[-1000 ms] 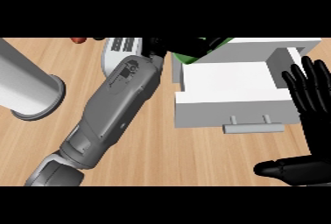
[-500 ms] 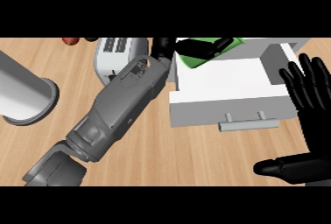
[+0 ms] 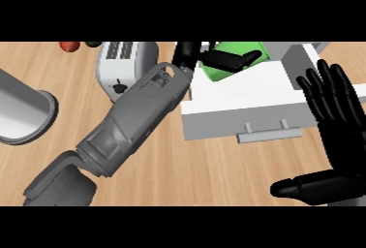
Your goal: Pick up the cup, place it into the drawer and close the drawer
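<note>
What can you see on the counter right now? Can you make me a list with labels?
cup: green, held above the back of the drawer
left hand: fingers curled round the cup
right hand: open, resting at the view's right edge, fingers up
drawer: white, pulled open, nothing visible in the part that shows
handle: grey, on the drawer's front, free
toaster: left of the drawer, partly behind the left forearm
canister: grey, at the left edge
counter: light wood

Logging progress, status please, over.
Left hand shut on green cup, at open drawer far end. Right hand open, resting at right. Toaster beside left forearm.
</note>
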Controlling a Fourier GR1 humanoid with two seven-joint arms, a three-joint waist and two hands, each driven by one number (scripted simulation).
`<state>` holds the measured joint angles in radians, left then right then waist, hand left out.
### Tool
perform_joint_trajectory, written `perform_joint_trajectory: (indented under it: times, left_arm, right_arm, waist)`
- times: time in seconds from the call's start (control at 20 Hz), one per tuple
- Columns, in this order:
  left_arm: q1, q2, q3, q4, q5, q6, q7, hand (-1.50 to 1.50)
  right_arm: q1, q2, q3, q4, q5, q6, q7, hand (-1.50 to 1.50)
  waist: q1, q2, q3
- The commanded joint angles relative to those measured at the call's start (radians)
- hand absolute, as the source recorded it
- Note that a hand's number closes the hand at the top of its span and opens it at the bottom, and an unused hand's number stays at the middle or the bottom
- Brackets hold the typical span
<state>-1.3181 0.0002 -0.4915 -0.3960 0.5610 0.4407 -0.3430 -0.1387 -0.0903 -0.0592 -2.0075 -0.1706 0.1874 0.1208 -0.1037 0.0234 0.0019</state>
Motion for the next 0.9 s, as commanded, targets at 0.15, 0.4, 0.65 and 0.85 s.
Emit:
perform_joint_trajectory:
  times: [0.15,0.4,0.65,0.85]
  left_arm:
    - [0.024,0.0,-0.106,0.014,0.028,0.042,0.013,-1.5]
    - [0.0,0.0,-0.089,-0.001,0.093,0.013,-0.016,-1.5]
    - [-0.027,0.0,-0.042,-0.079,0.169,0.008,-0.063,-1.5]
    - [0.03,0.0,-0.018,-0.125,0.219,-0.037,-0.151,-1.5]
  right_arm:
    - [0.005,0.006,0.013,-0.04,-0.015,-0.005,0.034,-1.5]
    - [-0.027,0.014,-0.015,0.005,-0.054,0.001,0.0,-1.5]
    - [-0.003,-0.017,-0.043,-0.016,-0.116,0.032,0.039,-1.5]
    - [0.005,-0.025,-0.063,-0.036,-0.166,0.031,0.073,-1.5]
  waist:
    - [-0.015,0.001,-0.001]
    - [-0.006,0.004,0.0]
    - [0.031,-0.01,-0.001]
    - [0.054,-0.015,-0.002]
